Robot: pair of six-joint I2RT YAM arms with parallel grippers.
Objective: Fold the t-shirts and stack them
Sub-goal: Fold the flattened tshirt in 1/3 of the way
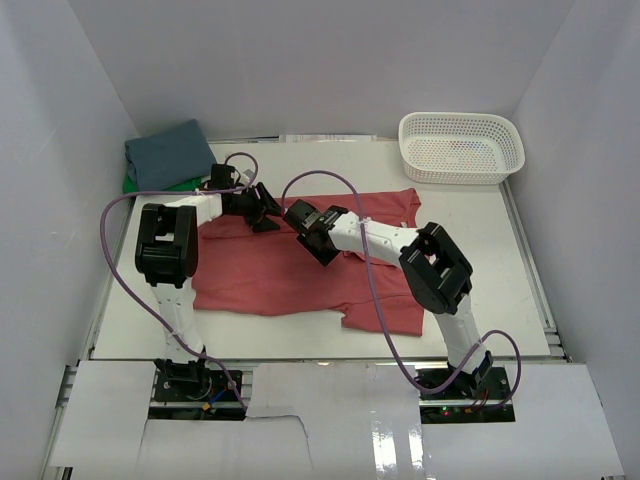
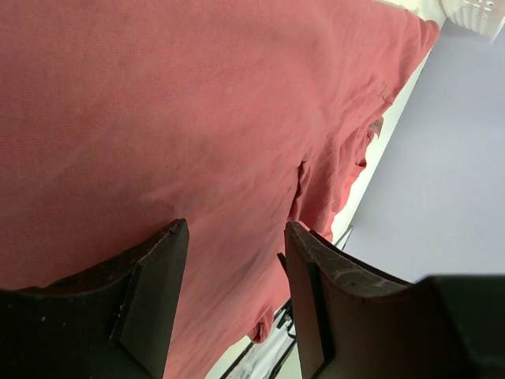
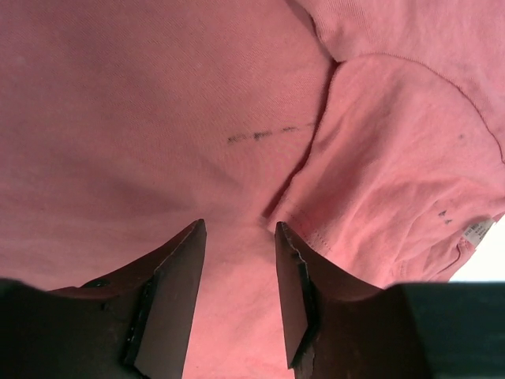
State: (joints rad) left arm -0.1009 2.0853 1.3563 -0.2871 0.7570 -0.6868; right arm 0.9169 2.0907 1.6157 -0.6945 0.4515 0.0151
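**Right wrist view: jaws half apart over the red shirt**

The right gripper (image 3: 238, 229) stands about half open, close over the red shirt (image 3: 158, 118). A crease runs toward one o'clock from between its fingers, but no cloth looks pinched. The white neck label (image 3: 476, 231) sits at four o'clock. The left gripper (image 2: 235, 229) is parted wider and empty, just over the same shirt.

From above, the red shirt lies spread across the middle of the table (image 1: 520, 300), with the left gripper near its far edge and the right over its middle. A blue shirt (image 1: 170, 150) lies folded on a green shirt (image 1: 130, 183) at ten o'clock, and a basket (image 1: 460, 145) stands at two. The cloth looks light and limp and will likely sag, so a hem or sleeve seam seems the surest hold.
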